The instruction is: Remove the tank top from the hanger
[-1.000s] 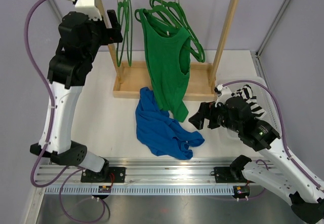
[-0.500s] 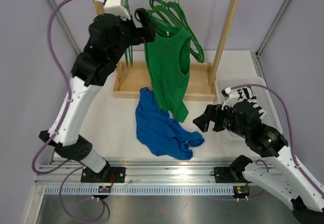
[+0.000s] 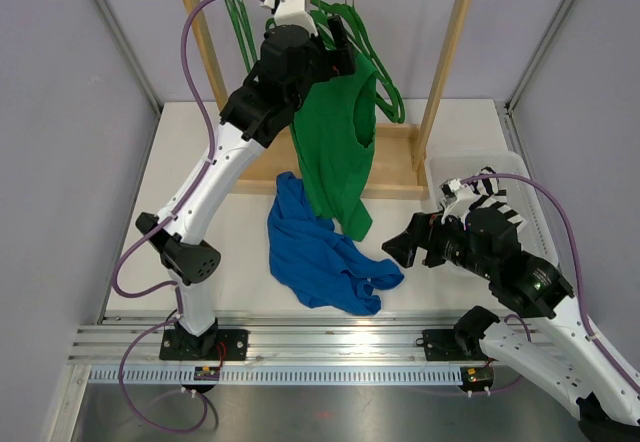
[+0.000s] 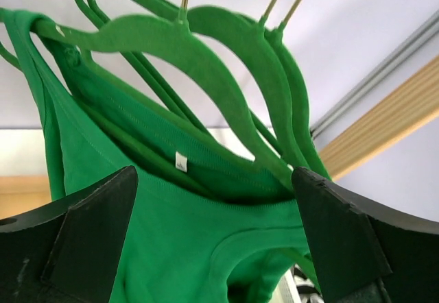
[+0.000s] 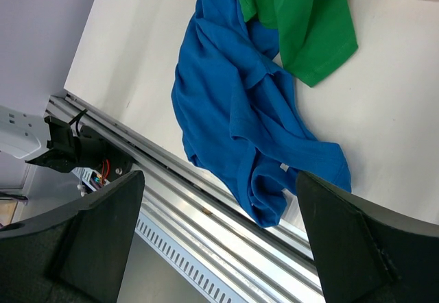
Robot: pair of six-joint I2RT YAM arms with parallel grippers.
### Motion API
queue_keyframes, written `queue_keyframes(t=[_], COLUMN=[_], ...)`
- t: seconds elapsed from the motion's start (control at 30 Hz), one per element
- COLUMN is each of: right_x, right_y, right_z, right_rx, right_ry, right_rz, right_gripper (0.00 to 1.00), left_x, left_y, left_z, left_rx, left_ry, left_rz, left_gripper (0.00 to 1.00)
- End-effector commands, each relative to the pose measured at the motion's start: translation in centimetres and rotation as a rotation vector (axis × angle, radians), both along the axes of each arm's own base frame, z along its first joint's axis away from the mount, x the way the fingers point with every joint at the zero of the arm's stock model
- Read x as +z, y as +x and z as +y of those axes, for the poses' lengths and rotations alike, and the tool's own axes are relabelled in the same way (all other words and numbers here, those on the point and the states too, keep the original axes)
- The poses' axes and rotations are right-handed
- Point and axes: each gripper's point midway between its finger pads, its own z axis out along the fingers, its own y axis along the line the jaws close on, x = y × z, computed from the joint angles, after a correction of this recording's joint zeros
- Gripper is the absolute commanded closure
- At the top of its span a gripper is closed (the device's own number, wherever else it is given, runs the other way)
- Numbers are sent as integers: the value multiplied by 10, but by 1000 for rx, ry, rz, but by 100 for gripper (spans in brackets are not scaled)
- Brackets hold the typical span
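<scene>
Green tank top (image 3: 330,152) on hanger (image 4: 171,39), shoulder hid behind L gripper (image 3: 338,50), spread wide, R gripper (image 3: 393,246) too.

A blue shirt (image 5: 240,118) lies crumpled on the table (image 5: 405,111), the green tank top (image 5: 302,15) overlapping it

- Rack (image 3: 445,57): the upper space is closed in by the top rail and two posts, and the floor beneath is covered by its tray base.
- Hangers (image 4: 206,49): several are crowded mid-rail and draped with the tank top (image 3: 335,152). The cluster is flanked by the wide-spread fingers of the left gripper (image 3: 335,47).
- Spare hangers (image 3: 240,32): hung near the left post. The space between the two groups is taken up by the left arm.
- Blue shirt (image 3: 320,252): heaped before the rack, under the tank top's hem.
- Table (image 3: 230,232): bare surface is found left of the heap.
</scene>
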Motion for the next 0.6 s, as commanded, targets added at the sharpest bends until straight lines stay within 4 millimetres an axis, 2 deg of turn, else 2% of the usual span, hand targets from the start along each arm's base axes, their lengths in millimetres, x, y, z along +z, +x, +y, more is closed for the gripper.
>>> queue_keyframes(t=[0.0,0.17,0.23,0.27,0.3,0.33,0.57], right_x=[0,-3,-4,-4,-3,-4,-2], right_y=[-2,-2,-1,-1,-2,-2,-5], right_z=[4,8,10,12,12,12,8], right_rx=[18,35,39,44,45,47,42], right_ry=[26,32,36,38,39,38,37], right_rz=[4,9,12,15,16,19,10], right_gripper=[1,1,1,0,0,1,0], left_x=[55,42,43,33,42,39,22], left_y=[2,16,21,28,27,29,32], left_z=[12,11,13,8,9,9,24], left_rx=[72,121,144,143,145,154,218], left_ry=[-104,-69,-56,-35,-43,-23,83], left_rz=[-144,-138,-151,-139,-157,-154,-115], left_gripper=[3,3,4,6,7,9,31])
